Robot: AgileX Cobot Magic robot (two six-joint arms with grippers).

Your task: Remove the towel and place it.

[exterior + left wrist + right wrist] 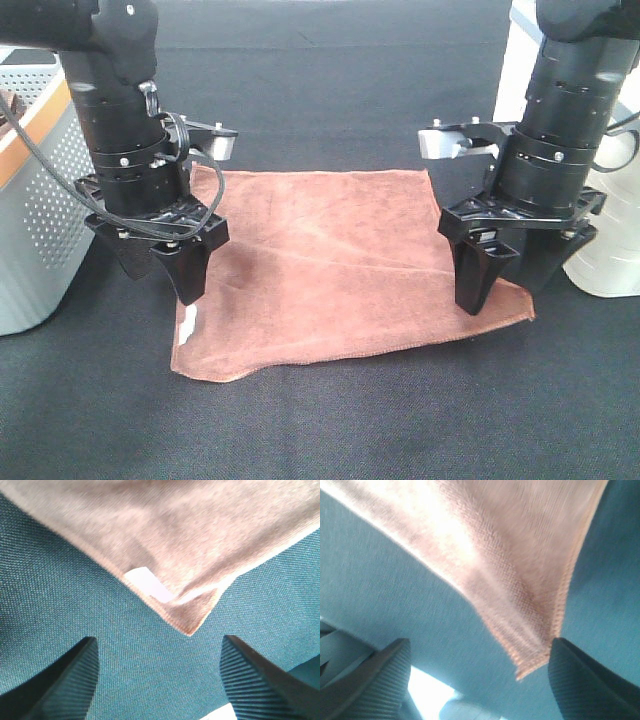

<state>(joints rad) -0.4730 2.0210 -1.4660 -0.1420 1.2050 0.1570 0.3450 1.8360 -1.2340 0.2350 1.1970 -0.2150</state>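
The reddish-brown towel lies spread flat on the dark table, with its small white tag at the near left corner. My left gripper hovers over that left edge, open and holding nothing. In the left wrist view the towel corner and the tag lie just ahead of the open left gripper. My right gripper stands open over the towel's near right corner. The right wrist view shows that hemmed corner lying free close to one finger of the open right gripper.
A grey perforated basket with an orange band stands at the left edge, close behind the left arm. A white container stands at the right edge beside the right arm. Dark cloth covers the table.
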